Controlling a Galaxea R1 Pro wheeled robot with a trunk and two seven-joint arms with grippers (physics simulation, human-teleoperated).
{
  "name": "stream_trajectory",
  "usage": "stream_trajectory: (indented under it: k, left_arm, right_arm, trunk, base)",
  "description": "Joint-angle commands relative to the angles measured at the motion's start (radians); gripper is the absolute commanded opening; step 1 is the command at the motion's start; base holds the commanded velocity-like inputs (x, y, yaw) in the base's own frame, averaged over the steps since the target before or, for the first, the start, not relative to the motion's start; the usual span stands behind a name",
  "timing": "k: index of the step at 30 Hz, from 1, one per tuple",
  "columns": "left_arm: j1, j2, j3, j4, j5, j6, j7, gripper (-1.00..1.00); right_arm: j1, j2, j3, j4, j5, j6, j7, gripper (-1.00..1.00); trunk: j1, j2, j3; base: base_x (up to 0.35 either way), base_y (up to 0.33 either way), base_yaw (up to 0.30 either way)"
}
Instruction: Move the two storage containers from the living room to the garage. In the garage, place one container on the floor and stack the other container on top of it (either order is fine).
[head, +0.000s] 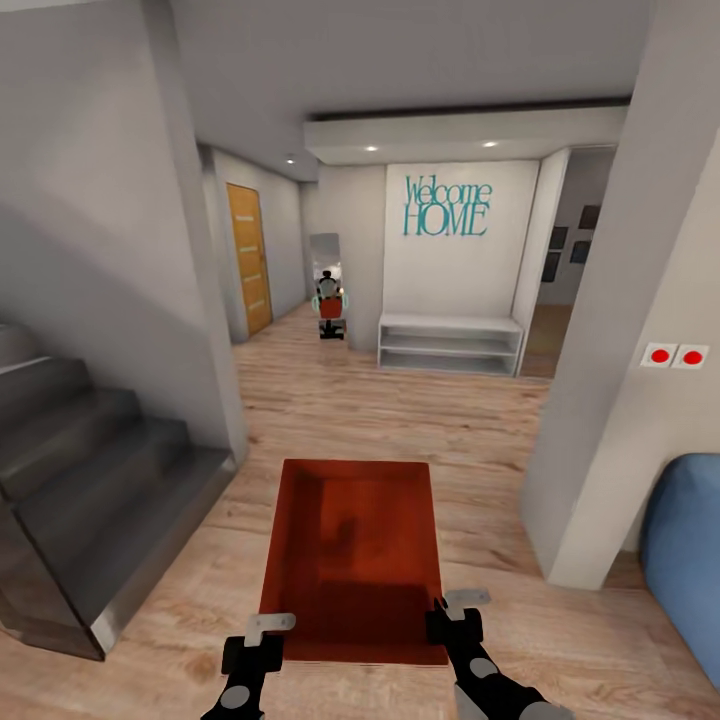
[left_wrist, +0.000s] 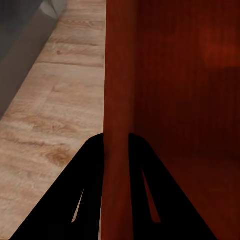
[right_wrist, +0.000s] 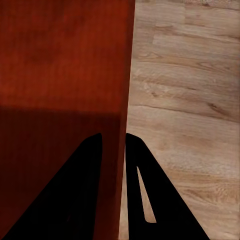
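Observation:
One orange-red storage container (head: 352, 555) hangs in front of me over the light wood plank floor, its open top facing up and nothing inside. My left gripper (head: 262, 640) is shut on its near-left wall, and the left wrist view shows that gripper (left_wrist: 117, 136) with the thin wall (left_wrist: 117, 75) between its fingers. My right gripper (head: 452, 622) is shut on the near-right wall. In the right wrist view, that gripper (right_wrist: 113, 135) straddles the rim (right_wrist: 125, 60) the same way. The garage is out of view.
Grey stairs (head: 90, 480) rise at the left and a white wall corner (head: 600, 400) stands at the right, with a blue sofa (head: 685, 560) beside it. Ahead are a white shelf bench (head: 450, 345), a wooden door (head: 250, 258) and a mirror (head: 328, 285). A plank-floored hallway runs forward between them.

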Motion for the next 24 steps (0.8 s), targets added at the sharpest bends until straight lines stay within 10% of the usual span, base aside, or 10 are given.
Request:
stream_trajectory:
  k: [1, 24]
  left_arm:
    - [-0.001, 0.0, 0.012, -0.011, 0.026, -0.08, 0.011, -1.0]
    - [-0.001, 0.0, 0.012, -0.011, 0.027, -0.079, 0.011, -1.0]
  right_arm:
    - [0.0, -0.003, -0.04, 0.002, -0.023, -0.008, -0.046, -1.0]
    - [0.0, -0.003, -0.04, 0.002, -0.023, -0.007, -0.046, -1.0]
  trunk:
    - [0.001, -0.001, -0.001]
    - [0.001, -0.001, -0.001]
  base:
    - [0.322, 0.0, 0.0]
    - [0.322, 0.0, 0.0]
